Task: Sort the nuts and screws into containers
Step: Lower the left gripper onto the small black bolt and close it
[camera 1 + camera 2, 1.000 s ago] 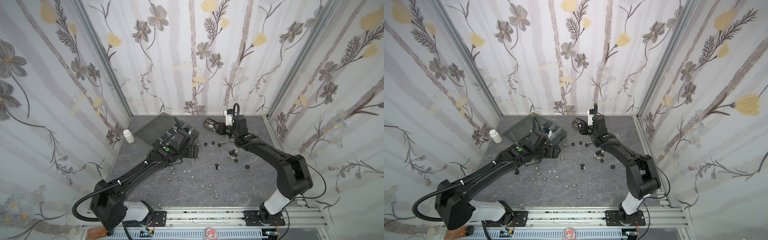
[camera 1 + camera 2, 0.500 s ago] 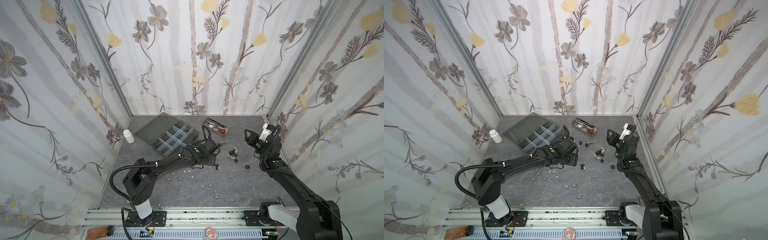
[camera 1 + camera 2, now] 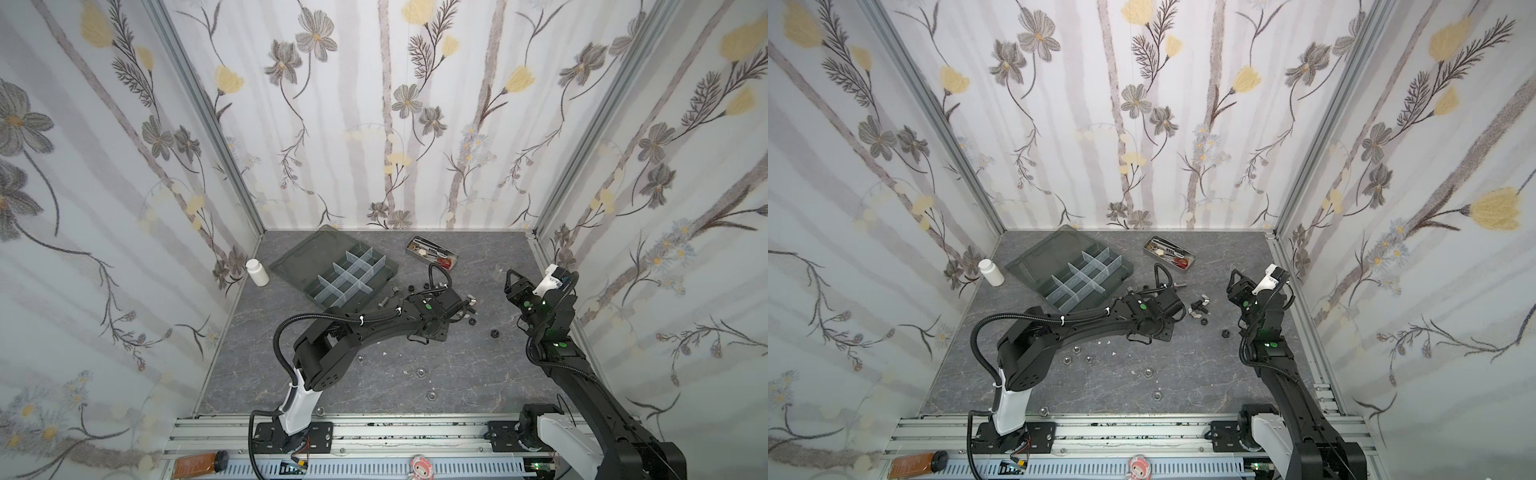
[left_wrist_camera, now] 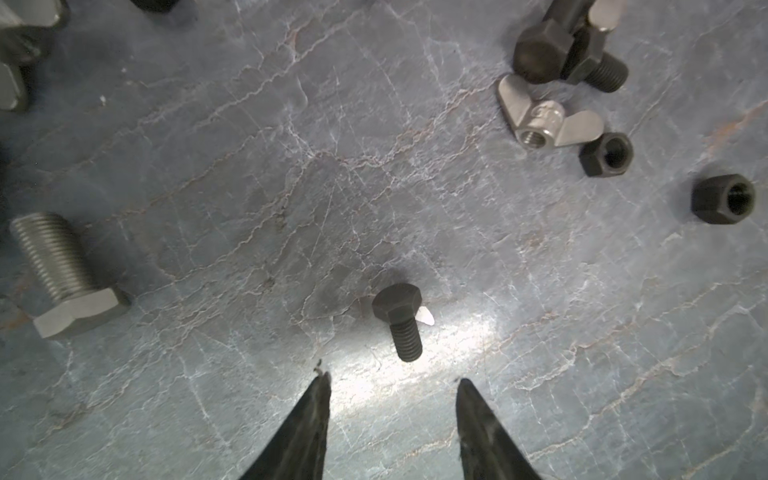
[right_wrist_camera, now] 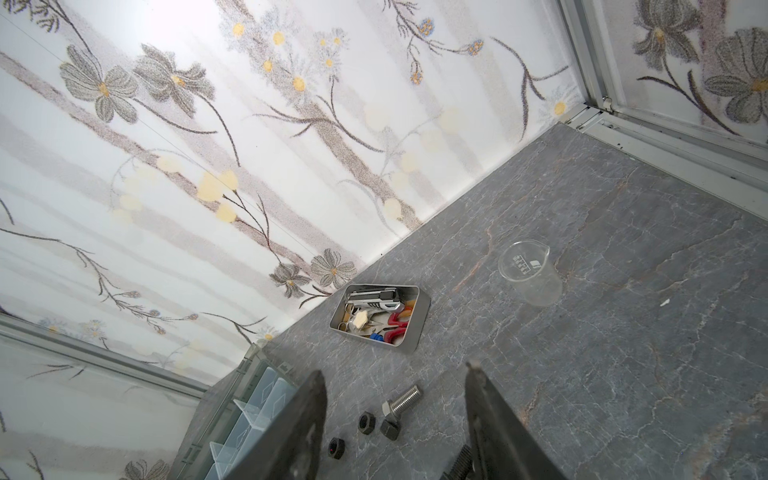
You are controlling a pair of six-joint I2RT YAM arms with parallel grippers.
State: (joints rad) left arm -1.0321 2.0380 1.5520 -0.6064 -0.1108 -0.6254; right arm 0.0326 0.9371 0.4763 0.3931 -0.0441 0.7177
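Left tool half open, empty, tips just short of a black screw lying on the bench.
The screw is probably light, rigid and prone to rolling; pinching across the threaded shank near the head looks safest.

On a grey marbled desk walled in floral paper, a white bottle stands at far left, an open metal tin of hand tools lies far centre, a clear measuring beaker upright to its right.
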